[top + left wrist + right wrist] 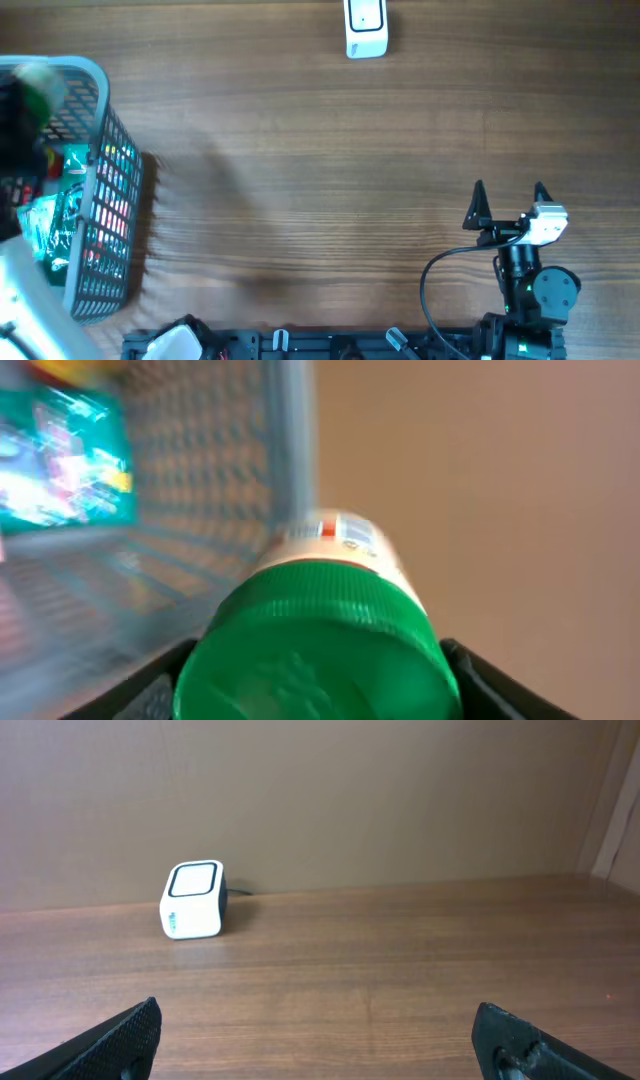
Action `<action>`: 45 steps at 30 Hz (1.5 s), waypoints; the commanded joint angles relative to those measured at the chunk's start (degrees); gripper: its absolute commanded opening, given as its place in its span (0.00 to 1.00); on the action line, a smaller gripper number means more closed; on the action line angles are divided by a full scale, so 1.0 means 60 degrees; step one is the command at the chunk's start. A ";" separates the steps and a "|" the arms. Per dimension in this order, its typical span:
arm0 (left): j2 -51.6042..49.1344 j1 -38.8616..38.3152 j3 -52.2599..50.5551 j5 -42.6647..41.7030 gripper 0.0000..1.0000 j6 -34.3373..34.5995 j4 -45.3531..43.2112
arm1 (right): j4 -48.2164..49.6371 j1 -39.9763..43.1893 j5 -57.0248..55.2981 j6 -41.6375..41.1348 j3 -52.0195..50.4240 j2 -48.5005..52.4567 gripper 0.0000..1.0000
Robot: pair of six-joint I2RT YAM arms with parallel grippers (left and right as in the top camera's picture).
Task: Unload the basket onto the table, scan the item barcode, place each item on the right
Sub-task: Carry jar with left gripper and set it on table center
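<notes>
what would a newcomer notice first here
A green-capped bottle, between the jaws of the left end effector, fills the left wrist view. Overhead, a wire basket of bright packets stands at the left edge of the table, and a white scanner sits alone at its far edge.

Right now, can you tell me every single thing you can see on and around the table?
barcode scanner: one, white, far edge of the table, standing alone
basket: one, grey-blue wire mesh, left side of the table
packets: several, mostly teal, inside the basket; exact count unclear
bottle: one, green cap with a pale label, at the basket
table: one, brown wood, under everything
left gripper: one, black, opening around the bottle
right gripper: one, black, open and holding nothing, near right side
</notes>
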State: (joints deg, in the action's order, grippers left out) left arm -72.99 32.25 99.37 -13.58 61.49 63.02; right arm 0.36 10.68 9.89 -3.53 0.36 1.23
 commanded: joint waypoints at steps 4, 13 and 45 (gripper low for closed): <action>-0.0790 -0.5949 0.0138 0.2539 0.73 -0.0820 -0.0324 | 0.0033 0.0036 -0.0178 0.0087 -0.0007 -0.0044 1.00; -0.4827 -0.9996 0.0135 0.3282 0.74 -0.1974 0.0681 | 0.0033 0.0036 -0.0178 0.0087 -0.0007 -0.0047 1.00; -0.3883 -1.0171 0.3796 0.6637 1.00 -0.4677 0.2346 | 0.0033 0.0036 -0.0178 0.0087 -0.0007 -0.0044 1.00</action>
State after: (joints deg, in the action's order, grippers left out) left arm -101.91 -34.26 121.58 21.28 34.06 75.53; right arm 0.38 10.72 9.78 -3.53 0.36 1.28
